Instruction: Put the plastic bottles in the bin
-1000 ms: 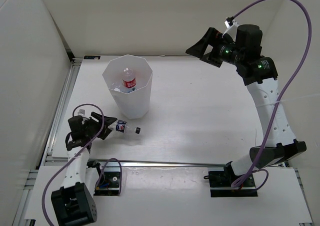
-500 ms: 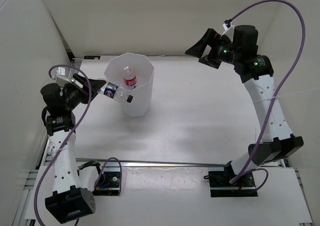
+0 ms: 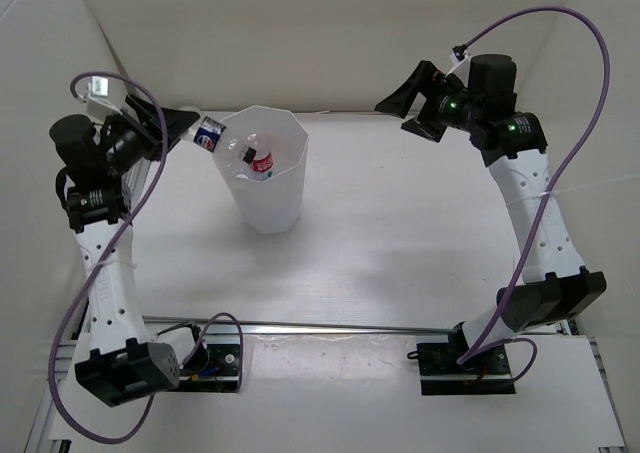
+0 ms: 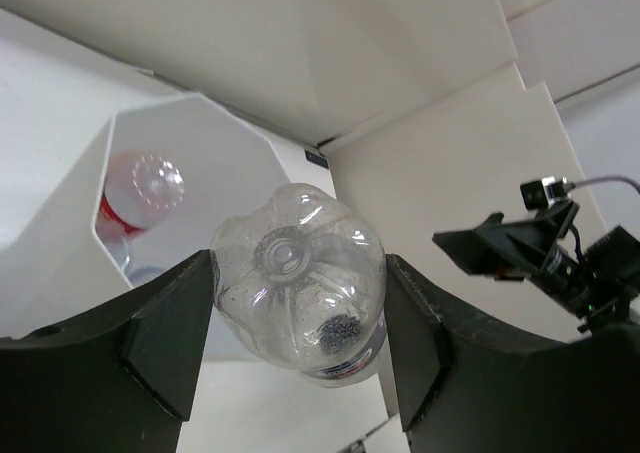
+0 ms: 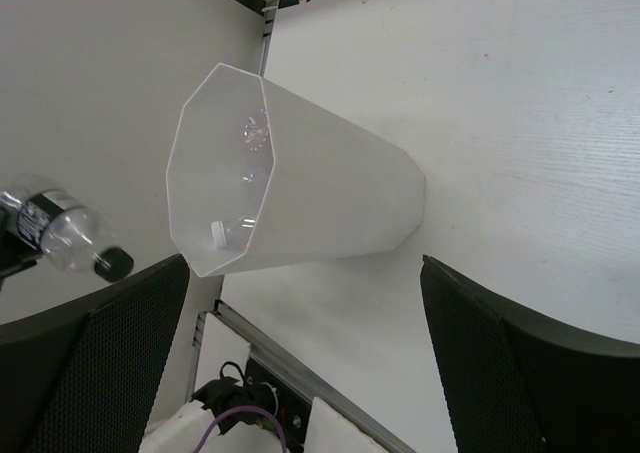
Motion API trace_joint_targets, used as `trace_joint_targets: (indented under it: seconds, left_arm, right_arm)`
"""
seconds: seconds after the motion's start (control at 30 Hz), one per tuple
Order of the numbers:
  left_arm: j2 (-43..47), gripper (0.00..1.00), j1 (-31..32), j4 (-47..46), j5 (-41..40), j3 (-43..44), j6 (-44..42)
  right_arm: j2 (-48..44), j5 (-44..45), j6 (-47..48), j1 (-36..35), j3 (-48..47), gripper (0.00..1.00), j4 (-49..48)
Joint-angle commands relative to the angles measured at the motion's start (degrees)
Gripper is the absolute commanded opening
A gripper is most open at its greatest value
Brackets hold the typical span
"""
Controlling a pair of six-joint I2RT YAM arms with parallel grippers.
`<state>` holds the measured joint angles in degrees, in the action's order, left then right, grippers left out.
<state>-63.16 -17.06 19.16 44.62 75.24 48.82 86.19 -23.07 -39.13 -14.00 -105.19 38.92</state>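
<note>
My left gripper (image 3: pixel 193 129) is shut on the short dark-labelled bottle (image 3: pixel 214 139), holding it high at the bin's left rim, black cap pointing down over the opening. In the left wrist view the bottle's clear base (image 4: pixel 300 303) sits between both fingers of that gripper (image 4: pixel 298 325). The white faceted bin (image 3: pixel 270 198) holds a red-labelled bottle (image 3: pixel 262 161) and at least one clear bottle with a white cap (image 5: pixel 232 231). My right gripper (image 3: pixel 393 111) is open and empty, raised at the back right, well away from the bin (image 5: pixel 320 198).
White walls close in the table on the left, back and right. A metal rail (image 3: pixel 330 325) runs along the near edge, with the arm bases and cables in front of it. The held bottle also shows in the right wrist view (image 5: pixel 62 233).
My left arm has lifted the dark-labelled bottle from the table by the bin's base up to the bin's left rim. The right arm has barely moved.
</note>
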Motion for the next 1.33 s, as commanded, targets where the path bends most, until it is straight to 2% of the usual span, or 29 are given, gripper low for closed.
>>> trace_joint_targets:
  seconds: [0.0, 0.17, 0.3, 0.37, 0.4, 0.57, 0.67, 0.7, 0.8, 0.87, 0.97, 1.0, 1.07, 1.13, 1.23, 1.27, 1.3]
  left_arm:
    - [-4.33, 0.45, 1.14, -0.35, -4.36, 7.08, -1.00]
    - [-13.38, 0.48, 9.21, -0.35, -8.83, 13.00, -4.78]
    - [-13.40, 0.72, 12.31, 0.17, -16.92, 9.50, -6.19]
    - [-12.79, 0.97, 12.93, 0.18, -19.29, 7.91, -6.19]
    - [-12.78, 1.00, 12.93, 0.18, -20.00, 7.38, -6.19]
    - [-8.83, 1.00, 14.16, 0.18, -26.77, 6.14, -9.43]
    - [-4.53, 1.00, 14.68, 0.70, -33.00, 3.17, -12.59]
    - [-1.21, 1.00, 14.69, 0.71, -37.63, 1.59, -13.48]
    - [5.65, 1.00, 14.69, 0.71, -45.47, -8.68, -15.33]
    - [13.65, 1.00, 14.69, 1.31, -52.77, -17.18, -15.95]
    - [23.23, 1.00, 14.69, 2.10, -60.77, -25.11, -17.34]
    - [25.08, 1.00, 14.69, 3.42, -62.88, -26.36, -17.35]
    - [28.87, 1.00, 14.69, 5.09, -69.30, -28.04, -17.88]
    - [29.67, 1.00, 14.69, 6.51, -72.56, -29.19, -19.98]
    - [30.28, 1.00, 14.69, 9.14, -79.84, -31.38, -21.48]
    - [29.59, 1.00, 14.69, 9.84, -85.17, -31.99, -21.48]
    - [29.58, 1.00, 14.69, 11.24, -88.10, -32.78, -20.61]
  right_arm:
    - [-2.26, -1.62, -0.77, 0.02, 0.07, 1.00, -2.70]
    - [-1.73, -1.63, -1.29, 0.02, -0.55, 1.00, -2.71]
    - [-2.43, -0.40, -1.29, 0.02, -0.55, 1.00, -2.71]
    - [-3.05, 0.13, -1.29, 0.81, -0.02, 1.00, -2.71]
    - [-3.66, 0.13, -1.29, 1.42, 0.76, 1.00, -2.71]
    - [-5.86, 0.13, -1.82, 3.18, 3.06, 1.00, -2.71]
    - [-6.48, 0.65, -1.21, 3.19, 3.76, 1.00, -2.01]
    - [-6.48, 1.27, -1.21, 3.19, 3.76, 1.00, -2.00]
    - [-6.48, 2.23, -1.21, 3.19, 3.23, 1.00, -2.00]
    - [-6.48, 2.24, -0.07, 3.97, 2.54, 1.00, -1.39]
    - [-3.94, 2.76, 5.89, 4.51, -2.63, 1.00, 4.65]
    - [-3.06, 3.99, 7.30, 4.51, -6.40, 1.00, 10.16]
    - [-2.35, 8.19, 8.20, 4.51, -7.75, 1.00, 14.50]
    - [-3.13, 15.57, 6.89, 4.51, -4.60, 1.00, 17.15]
    - [-5.68, 19.45, 6.26, 5.21, -1.00, 1.00, 19.25]
    - [-5.68, 19.47, 6.26, 5.21, -0.29, 1.00, 20.05]
    - [-5.69, 23.38, 6.26, 5.21, 0.59, 1.00, 20.84]
